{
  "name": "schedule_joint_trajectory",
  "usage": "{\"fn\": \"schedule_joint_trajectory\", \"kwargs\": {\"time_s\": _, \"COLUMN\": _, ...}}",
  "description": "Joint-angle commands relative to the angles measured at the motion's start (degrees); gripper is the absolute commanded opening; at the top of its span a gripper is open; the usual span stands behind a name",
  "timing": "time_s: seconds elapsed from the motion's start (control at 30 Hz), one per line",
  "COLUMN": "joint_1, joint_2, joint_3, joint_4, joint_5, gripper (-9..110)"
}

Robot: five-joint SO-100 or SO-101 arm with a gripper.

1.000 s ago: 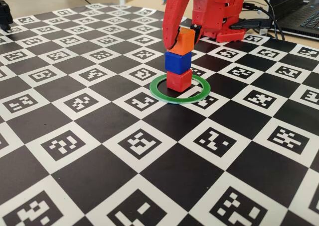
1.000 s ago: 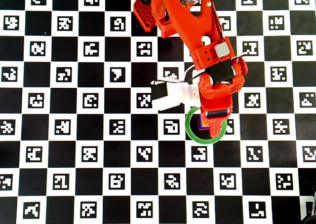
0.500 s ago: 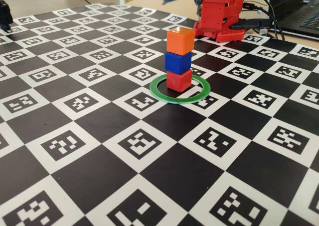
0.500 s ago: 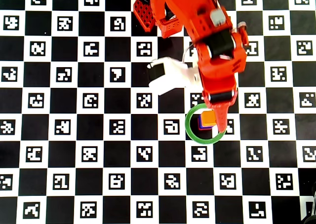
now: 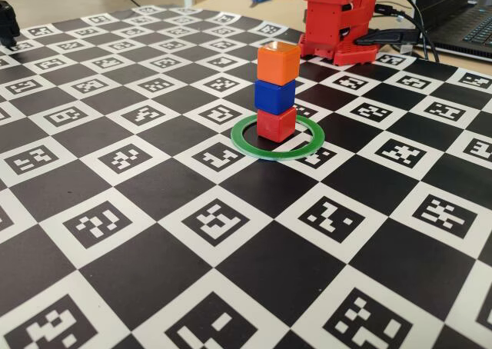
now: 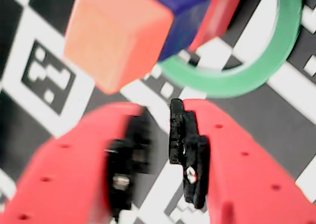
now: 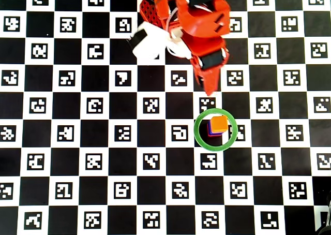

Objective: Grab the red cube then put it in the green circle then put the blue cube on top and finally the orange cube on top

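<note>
Table (image 5: 146, 264): flat top covered in a black-and-white checkerboard, each white square printed with a small black marker pattern. Resting directly on it: the green circle (image 5: 256, 147), lying flat; the red cube (image 5: 276, 124), standing inside that ring; the red robot base (image 5: 338, 28) at the far edge.

Smooth plastic orange cube (image 5: 277, 63), glossy green circle (image 5: 279, 137), matt printed board (image 5: 154, 234).

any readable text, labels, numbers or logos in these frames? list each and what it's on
None readable.
The checkerboard mat carries only black-and-white square code markers, no letters or digits.
The orange cube, blue cube, red cube, green circle and gripper show no print.
</note>
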Motion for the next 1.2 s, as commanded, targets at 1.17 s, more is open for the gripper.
{"fn": "schedule_joint_trajectory", "kwargs": {"time_s": 1.17, "joint_1": 7.38, "joint_2": 39.99, "joint_3": 57.04, "joint_4": -1.58, "joint_5": -58.10, "gripper": -6}}
